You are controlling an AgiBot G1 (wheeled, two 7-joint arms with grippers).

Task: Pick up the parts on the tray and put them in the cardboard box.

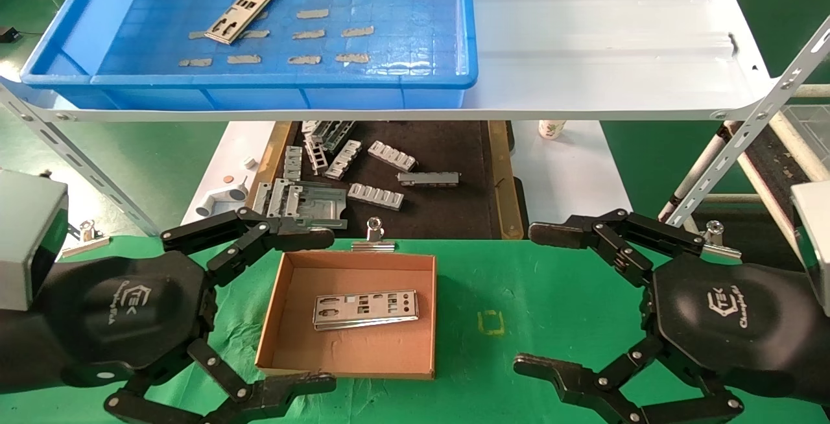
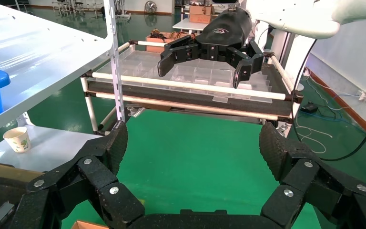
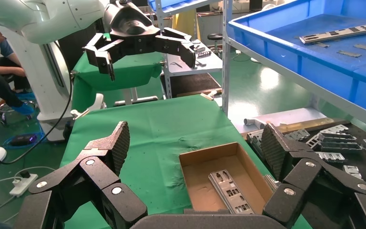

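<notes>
Silver plate [image 1: 366,309] already lies in your cardboard box [image 1: 280,294], near centre. One plate [image 1: 248,6] remains slightly left of centre in the blue tray [image 1: 428,22]. Left gripper [image 1: 272,310] and right gripper [image 1: 551,301] hover near, fingers apart, empty.

Before me a green cloth [image 1: 551,301] covers the table, with a yellow square mark [image 1: 491,322] on it. Beyond lies a black mat [image 1: 447,203] scattered with grey ribbed brackets [image 1: 376,195]. A paper cup [image 1: 551,128] stands under the white shelf [image 1: 603,41]. A binder clip [image 1: 374,237] sits at the cloth's edge.
</notes>
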